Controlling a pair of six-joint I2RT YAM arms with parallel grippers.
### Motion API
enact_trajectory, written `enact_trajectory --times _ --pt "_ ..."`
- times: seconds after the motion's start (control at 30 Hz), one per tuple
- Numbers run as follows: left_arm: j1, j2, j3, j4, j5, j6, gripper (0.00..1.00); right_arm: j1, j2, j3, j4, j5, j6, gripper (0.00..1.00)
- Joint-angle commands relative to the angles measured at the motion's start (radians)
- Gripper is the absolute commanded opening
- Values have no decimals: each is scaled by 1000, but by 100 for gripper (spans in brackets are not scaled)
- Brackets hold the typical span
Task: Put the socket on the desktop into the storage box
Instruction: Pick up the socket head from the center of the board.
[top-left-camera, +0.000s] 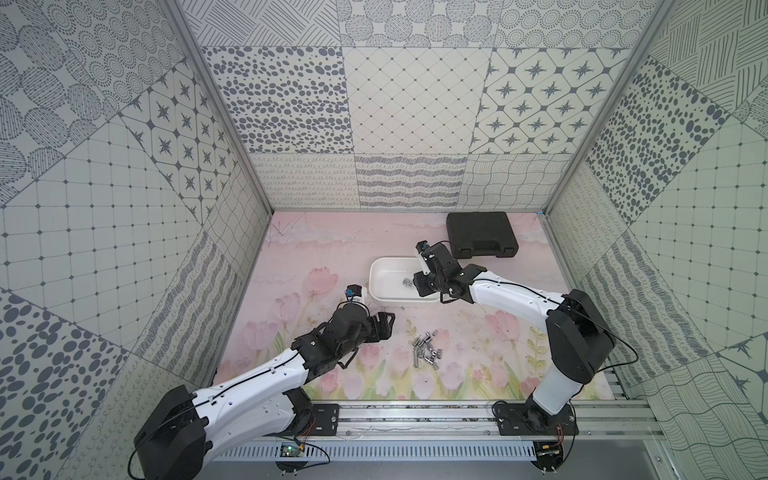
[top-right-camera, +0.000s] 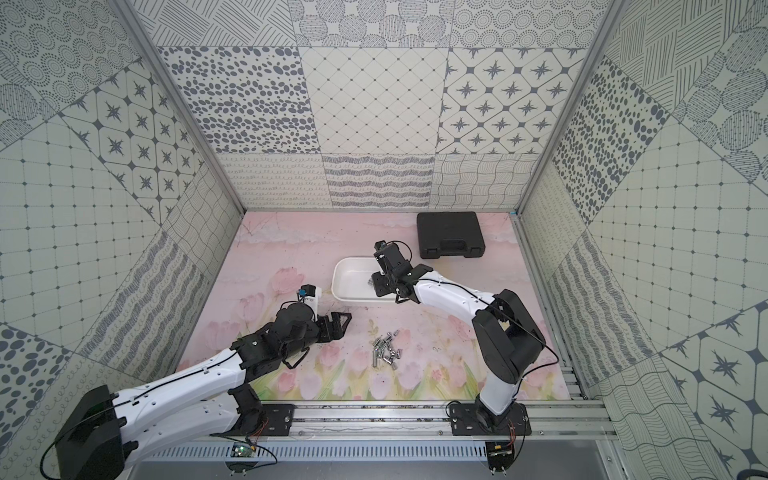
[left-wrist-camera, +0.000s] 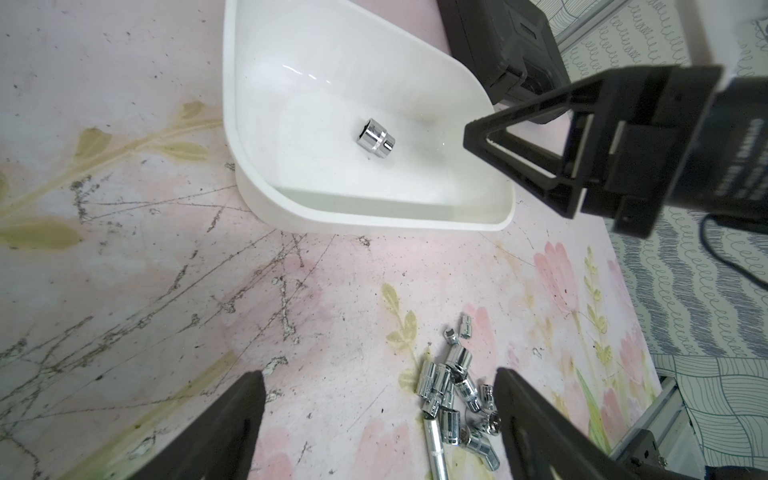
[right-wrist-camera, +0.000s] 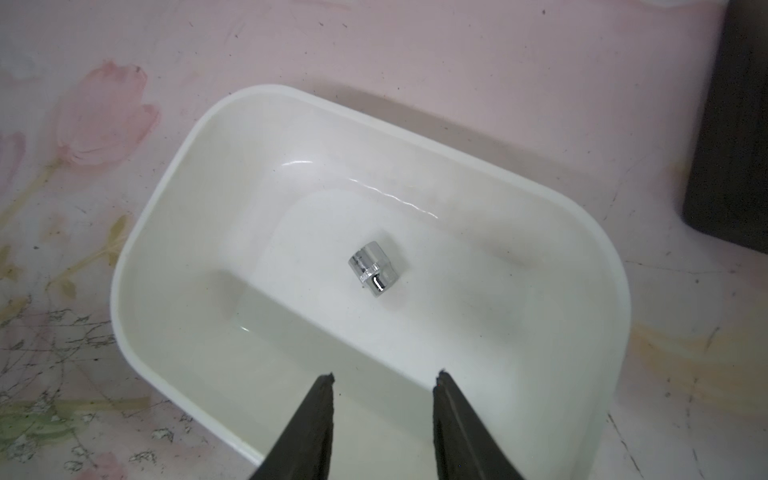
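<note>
Black fingers of the right gripper (right-wrist-camera: 384, 376) stand partly parted with nothing between them, above the white storage box (right-wrist-camera: 174, 257). One chrome socket (right-wrist-camera: 376, 268) lies on its side on the box floor. The left gripper (left-wrist-camera: 376, 378) hangs wide and empty over the floral desktop (top-left-camera: 332, 249), near the pile of sockets (top-left-camera: 428, 347). A black moulded case (top-left-camera: 482, 235) sits behind the box.

The storage box (right-wrist-camera: 174, 232) is white; the socket (right-wrist-camera: 372, 268) inside it and the loose sockets (top-left-camera: 428, 347) are shiny silver. The tabletop (top-left-camera: 332, 249) is pale pink with tulips. The case (top-left-camera: 482, 232) is black. The walls (top-left-camera: 415, 104) show grey dots, stars and grids on white.
</note>
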Motion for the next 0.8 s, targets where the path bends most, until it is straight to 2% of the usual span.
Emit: enact_trajectory --times 0.0,0.2,0.4,0.5,0.6,0.7,0.77 --pt "-3 -13 18 -12 -1 29 91 40 -105 -30 65 28 -25 43" --pt "-2 -38 18 -35 -18 32 91 75 -293 -67 -47 67 -25 43" --pt "-2 -68 32 -66 -9 19 91 78 -551 -322 -107 47 41 42" --pt "-3 -76 39 -76 4 35 90 78 -622 -471 -68 43 75 41" --pt "-2 -64 40 -78 -5 49 91 77 -602 -549 12 7 106 36" --pt "-2 -32 48 -79 -3 58 91 81 -508 -522 13 -48 118 34" --pt "-4 -5 60 -83 11 58 91 88 -441 -505 15 -42 125 31"
